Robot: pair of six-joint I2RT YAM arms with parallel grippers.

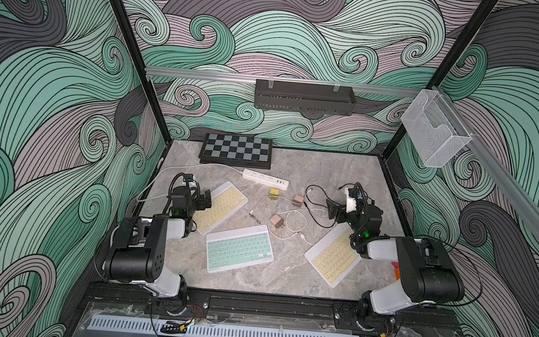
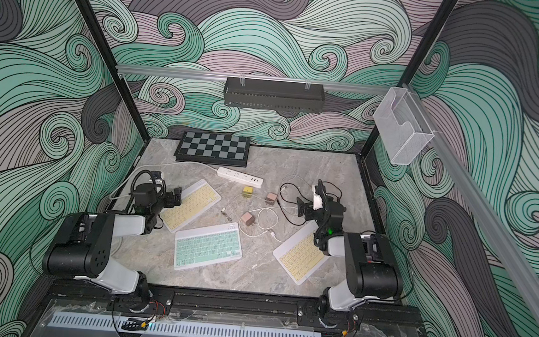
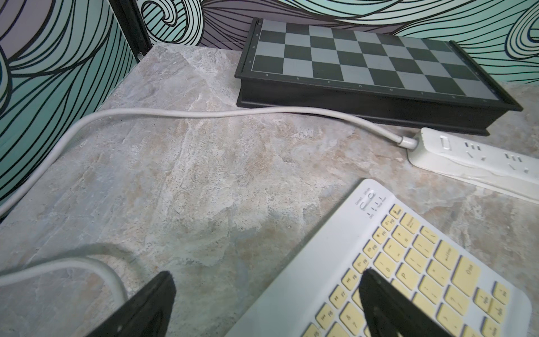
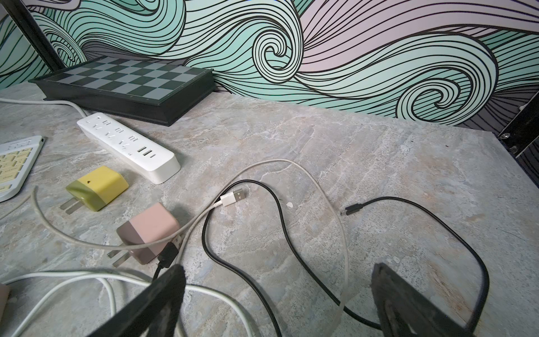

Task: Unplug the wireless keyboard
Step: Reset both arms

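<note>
Three wireless keyboards lie on the marble table: a yellow-keyed one (image 1: 224, 205) at left, a mint-green one (image 1: 239, 248) in the middle, and another yellow-keyed one (image 1: 331, 258) at right. A thin white cable (image 1: 260, 204) ends at the mint keyboard's far edge; I cannot tell whether it is plugged in. Its USB end (image 4: 233, 197) lies loose. My left gripper (image 3: 267, 272) hangs open over the left keyboard's left long edge, holding nothing. My right gripper (image 4: 278, 267) hangs open above a black cable (image 4: 291, 251) and white cables, holding nothing.
A folded chessboard (image 1: 236, 150) sits at the back with a white power strip (image 1: 265, 179) in front of it. A yellow charger (image 1: 273, 194) and two pink chargers (image 1: 297, 199) (image 1: 277, 222) lie among the cables. The strip's thick cord (image 3: 175, 112) runs left.
</note>
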